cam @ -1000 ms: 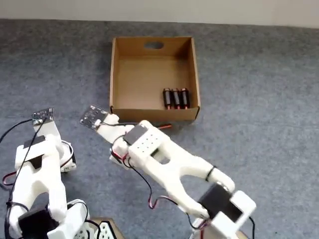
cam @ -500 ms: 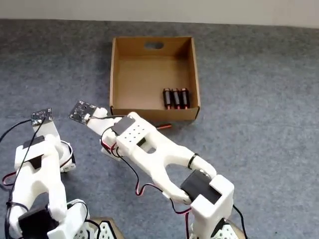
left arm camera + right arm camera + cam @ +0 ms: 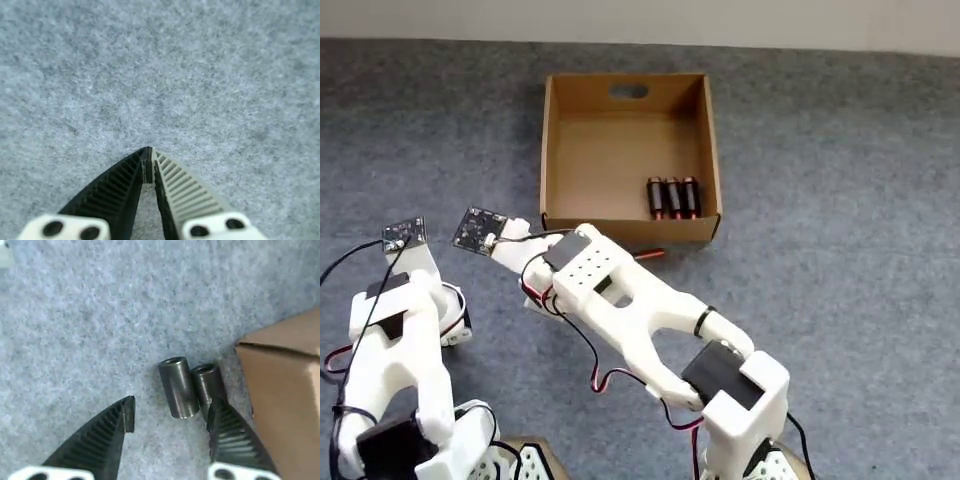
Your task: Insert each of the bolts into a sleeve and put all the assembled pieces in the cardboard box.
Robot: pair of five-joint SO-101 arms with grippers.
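Two dark sleeves (image 3: 178,387) are lying side by side on the grey carpet (image 3: 75,315), just beside a corner of the cardboard box (image 3: 285,405). The right gripper (image 3: 172,416) is hanging over them with its jaws spread wide, grasping nothing. Three assembled pieces (image 3: 673,198) are lying inside the box, at its lower right in the high view. The left gripper (image 3: 149,160) is pressed closed, empty.

Three assembled pieces (image 3: 673,197) are laid side by side in the lower right corner of the cardboard box (image 3: 600,160).
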